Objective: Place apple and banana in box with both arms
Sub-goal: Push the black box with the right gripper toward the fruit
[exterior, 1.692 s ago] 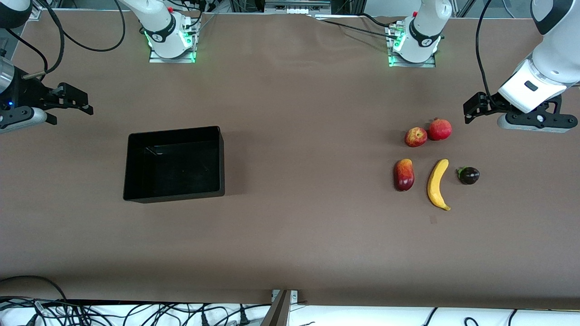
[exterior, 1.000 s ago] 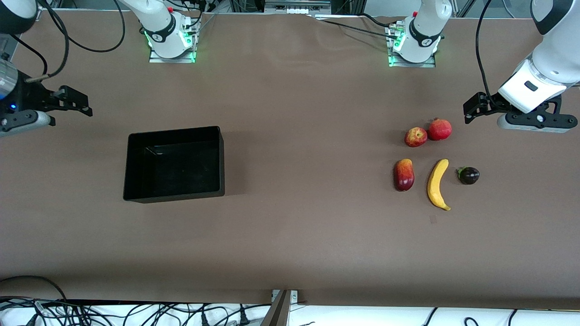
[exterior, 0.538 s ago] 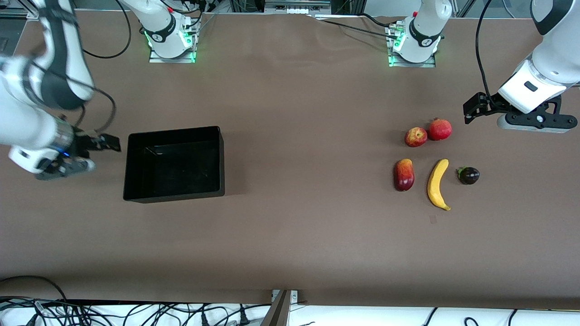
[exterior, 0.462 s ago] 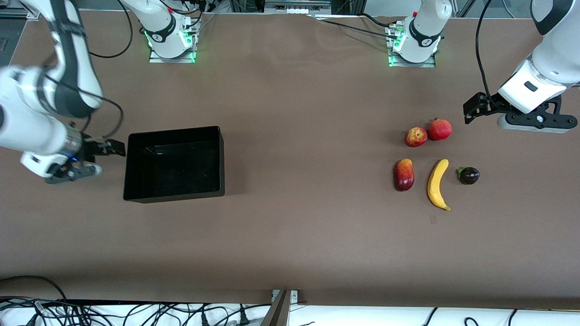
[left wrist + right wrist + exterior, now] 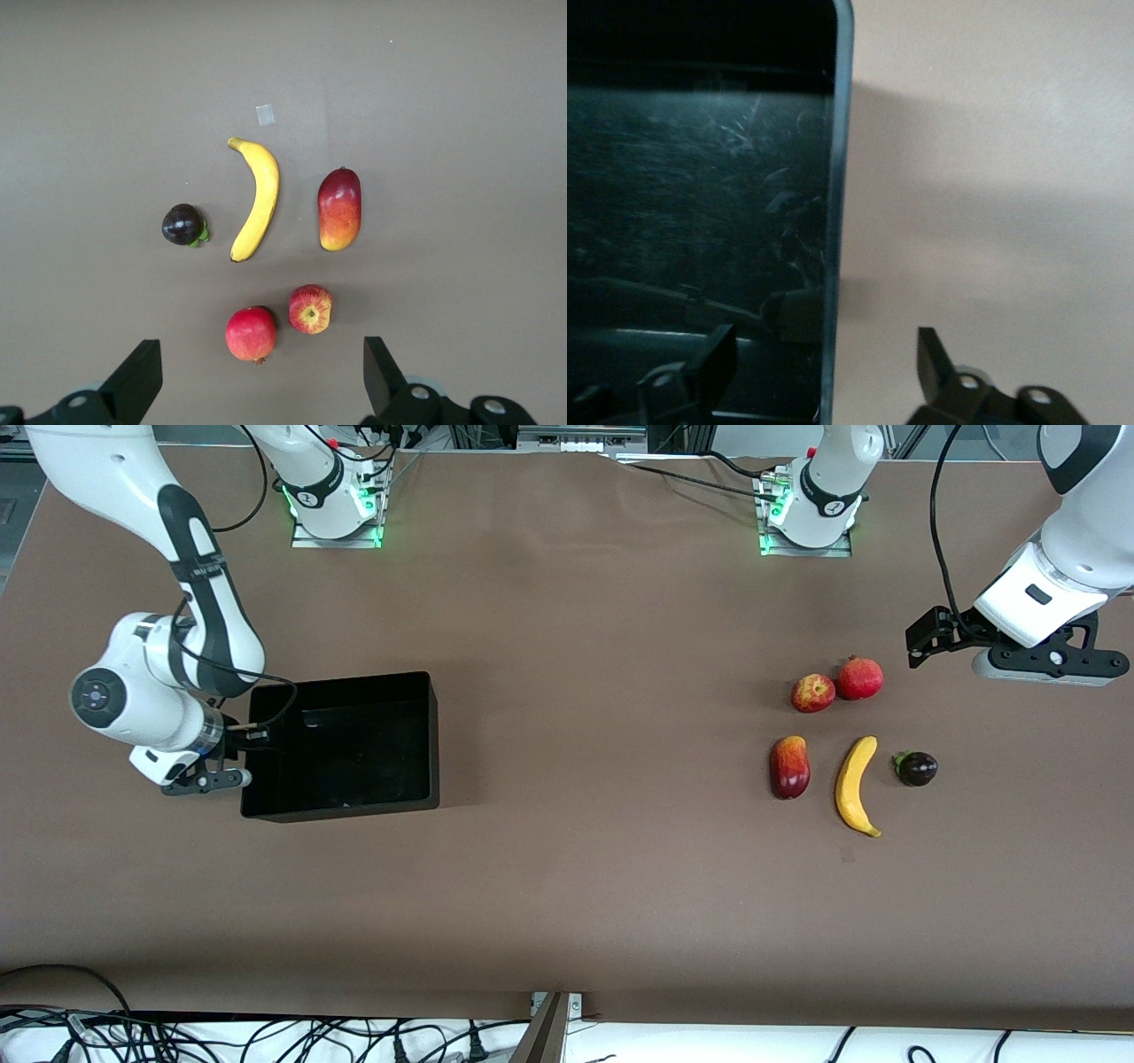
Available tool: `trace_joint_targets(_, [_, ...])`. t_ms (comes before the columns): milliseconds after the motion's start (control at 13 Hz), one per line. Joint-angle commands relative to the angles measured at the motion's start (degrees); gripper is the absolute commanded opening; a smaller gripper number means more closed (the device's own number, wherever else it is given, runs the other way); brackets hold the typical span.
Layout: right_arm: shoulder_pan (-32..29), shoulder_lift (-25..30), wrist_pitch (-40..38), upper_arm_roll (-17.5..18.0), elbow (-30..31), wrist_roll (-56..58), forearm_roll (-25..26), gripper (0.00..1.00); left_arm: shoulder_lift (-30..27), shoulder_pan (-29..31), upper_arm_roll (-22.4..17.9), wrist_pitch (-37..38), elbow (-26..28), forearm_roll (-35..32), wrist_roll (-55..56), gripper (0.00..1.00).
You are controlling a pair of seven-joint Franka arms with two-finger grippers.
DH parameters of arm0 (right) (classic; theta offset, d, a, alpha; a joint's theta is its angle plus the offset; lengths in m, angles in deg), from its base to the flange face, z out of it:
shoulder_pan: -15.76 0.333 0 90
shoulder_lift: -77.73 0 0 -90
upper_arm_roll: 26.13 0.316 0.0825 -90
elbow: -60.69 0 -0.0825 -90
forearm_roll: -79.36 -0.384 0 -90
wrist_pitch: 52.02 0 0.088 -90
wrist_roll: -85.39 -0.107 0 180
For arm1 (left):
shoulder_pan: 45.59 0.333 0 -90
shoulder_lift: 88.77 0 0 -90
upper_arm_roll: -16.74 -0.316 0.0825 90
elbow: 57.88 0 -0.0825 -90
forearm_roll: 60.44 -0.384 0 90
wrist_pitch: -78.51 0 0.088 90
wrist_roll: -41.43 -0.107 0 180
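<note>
The apple (image 5: 812,693) lies beside a uniformly red round fruit, toward the left arm's end of the table. The banana (image 5: 855,784) lies nearer the front camera than the apple. Both show in the left wrist view: the apple (image 5: 310,309) and the banana (image 5: 257,199). My left gripper (image 5: 926,638) (image 5: 259,376) is open and empty, up in the air over the table beside these fruits. The black box (image 5: 354,806) stands toward the right arm's end. My right gripper (image 5: 246,746) (image 5: 826,354) is open and straddles the box's end wall (image 5: 837,177), one finger inside, one outside.
A red round fruit with a crown tip (image 5: 860,678) lies close to the apple. A red-yellow oval fruit (image 5: 789,766) and a small dark purple fruit (image 5: 916,768) flank the banana. A small tape mark (image 5: 847,855) lies near the banana's tip. The box holds nothing.
My right arm has swung in from the table's end and come down over the box's end wall. My left arm and the fruits have not moved.
</note>
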Motion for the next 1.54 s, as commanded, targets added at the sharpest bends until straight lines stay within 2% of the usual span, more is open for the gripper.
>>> trace_joint_targets(0, [-0.4, 0.9, 0.7, 0.3, 1.2, 0.1, -0.9, 0.12, 0.8, -0.5, -0.3, 1.1, -1.8, 0.7, -0.2, 1.0])
trace_joint_targets(77, [-0.4, 0.9, 0.6, 0.3, 1.1, -0.3, -1.0, 0.0, 0.8, -0.5, -0.3, 1.1, -2.1, 0.7, -0.2, 1.0])
trace_joint_targets(231, [-0.1, 1.7, -2.2, 0.6, -1.3, 0.1, -1.0, 0.0, 1.3, -0.5, -0.3, 1.1, -2.5, 0.7, -0.1, 1.0])
trace_joint_targets(385, [1.0, 1.7, -10.9, 0.8, -8.2, 0.1, -3.7, 0.0, 1.4, -0.5, -0.3, 1.2, -2.5, 0.7, -0.1, 1.0])
trace_joint_targets(538, [5.8, 1.7, -13.9, 0.7, -12.8, -1.2, -6.3, 0.0, 1.4, -0.5, -0.3, 1.2, -2.5, 0.7, -0.1, 1.0])
trace_joint_targets(769, [14.7, 0.8, -13.9, 0.8, -16.9, -11.5, -9.7, 0.0, 1.4, -0.5, -0.3, 1.2, -2.5, 0.7, -0.1, 1.0])
trace_joint_targets(1000, [25.7, -4.7, -13.3, 0.8, -23.4, -26.5, -12.2, 0.0, 1.4, -0.5, -0.3, 1.2, -2.5, 0.7, -0.2, 1.0])
trace_joint_targets(1154, [32.2, -10.6, -13.1, 0.8, -30.5, -35.1, -14.1, 0.0, 1.4, -0.5, -0.3, 1.2, -2.5, 0.7, -0.2, 1.0])
trace_joint_targets(1308, [37.1, -16.0, -9.8, 0.8, -36.2, -44.0, -14.4, 0.0, 1.4, -0.5, -0.3, 1.2, -2.5, 0.7, -0.2, 1.0])
trace_joint_targets(1462, [41.6, -19.5, -4.6, 0.8, -37.4, -51.4, -14.4, 0.0, 1.4, -0.5, -0.3, 1.2, -2.5, 0.7, -0.2, 1.0])
